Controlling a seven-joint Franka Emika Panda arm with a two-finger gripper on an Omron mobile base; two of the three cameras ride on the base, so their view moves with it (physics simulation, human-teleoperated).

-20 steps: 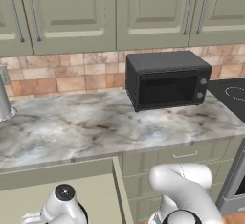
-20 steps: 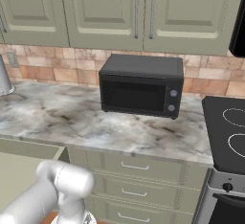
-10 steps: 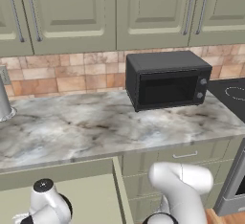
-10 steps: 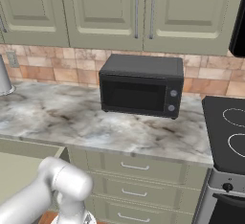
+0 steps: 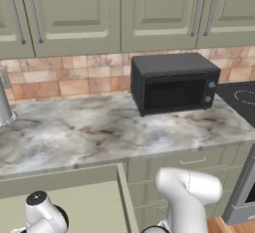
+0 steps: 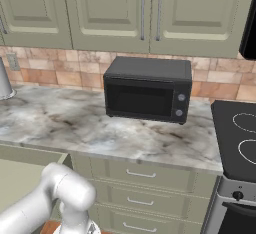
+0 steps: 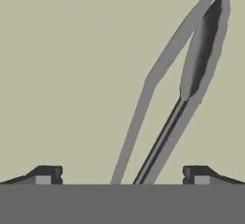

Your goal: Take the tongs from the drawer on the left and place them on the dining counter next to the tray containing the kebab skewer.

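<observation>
gripper [image 7: 122, 175] spread wide over the tongs [image 7: 191, 89] (lying on the drawer [image 7: 72, 74] floor); nothing pinched

grey tongs [image 7: 191, 74], sage-green cabinets [image 5: 74, 13], black microwave [image 5: 174, 82], veined marble counter [image 5: 74, 132]

Quick count: one pair of tongs [image 7: 191, 84]. One black microwave [image 5: 174, 82] on the counter [image 5: 74, 137]. Three stacked drawer fronts under that counter, below the microwave [image 6: 142, 173]. Two burner rings on the stove just right of the microwave [image 6: 242, 138].
</observation>
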